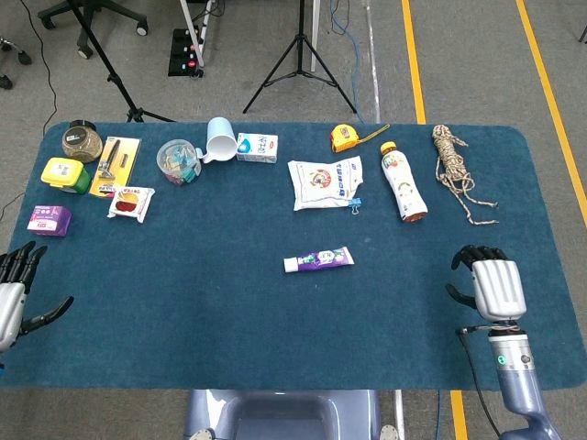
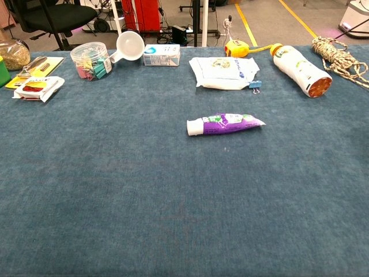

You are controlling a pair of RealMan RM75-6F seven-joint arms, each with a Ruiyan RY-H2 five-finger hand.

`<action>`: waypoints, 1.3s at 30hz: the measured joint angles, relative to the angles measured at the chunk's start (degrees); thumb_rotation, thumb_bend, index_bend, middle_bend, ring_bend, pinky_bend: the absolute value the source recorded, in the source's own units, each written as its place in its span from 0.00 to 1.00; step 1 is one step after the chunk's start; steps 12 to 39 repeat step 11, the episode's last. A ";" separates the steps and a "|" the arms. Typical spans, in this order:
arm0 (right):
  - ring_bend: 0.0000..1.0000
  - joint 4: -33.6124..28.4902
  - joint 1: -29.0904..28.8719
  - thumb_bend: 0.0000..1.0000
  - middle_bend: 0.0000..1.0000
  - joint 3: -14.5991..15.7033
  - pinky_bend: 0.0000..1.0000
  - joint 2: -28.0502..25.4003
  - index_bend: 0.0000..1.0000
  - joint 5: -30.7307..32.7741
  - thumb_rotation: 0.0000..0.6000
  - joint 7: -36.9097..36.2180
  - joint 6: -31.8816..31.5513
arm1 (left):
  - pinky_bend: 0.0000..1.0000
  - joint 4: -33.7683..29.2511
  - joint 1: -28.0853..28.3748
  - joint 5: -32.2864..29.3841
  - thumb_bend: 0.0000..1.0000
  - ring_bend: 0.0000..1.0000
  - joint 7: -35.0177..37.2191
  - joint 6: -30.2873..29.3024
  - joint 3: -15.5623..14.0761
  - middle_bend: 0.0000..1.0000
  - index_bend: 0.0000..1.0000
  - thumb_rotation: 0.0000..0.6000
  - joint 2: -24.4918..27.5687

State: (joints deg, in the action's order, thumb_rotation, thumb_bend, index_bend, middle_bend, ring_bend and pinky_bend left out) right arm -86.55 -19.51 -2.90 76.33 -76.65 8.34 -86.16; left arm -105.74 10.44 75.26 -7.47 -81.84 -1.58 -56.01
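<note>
Hovering at desk [image 1: 275, 330] edges: left hand [image 1: 11, 295], right hand [image 1: 495, 286], fingers apart, holding nothing; toothpaste tube [image 1: 317, 261] between them, unreached.

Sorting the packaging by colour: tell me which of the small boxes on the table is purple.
The purple box near the table's left edge, closest to the left hand. The box behind it is yellow-green, and the carton beside the cup is white and blue.
</note>
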 measured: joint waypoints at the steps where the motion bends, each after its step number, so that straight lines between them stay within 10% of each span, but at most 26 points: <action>1: 0.41 0.14 0.50 0.19 0.44 0.14 0.37 0.02 0.53 -0.28 1.00 -0.15 -0.37 | 0.00 -0.08 -0.36 0.52 0.00 0.00 0.06 -0.26 -0.25 0.00 0.00 0.00 -0.08; 39: 0.41 -0.13 4.24 0.19 0.44 0.51 0.37 -0.67 0.53 -2.17 1.00 -1.46 -2.31 | 0.00 -0.14 -2.90 5.10 0.00 0.00 -0.33 -2.86 -1.41 0.00 0.00 0.00 -1.30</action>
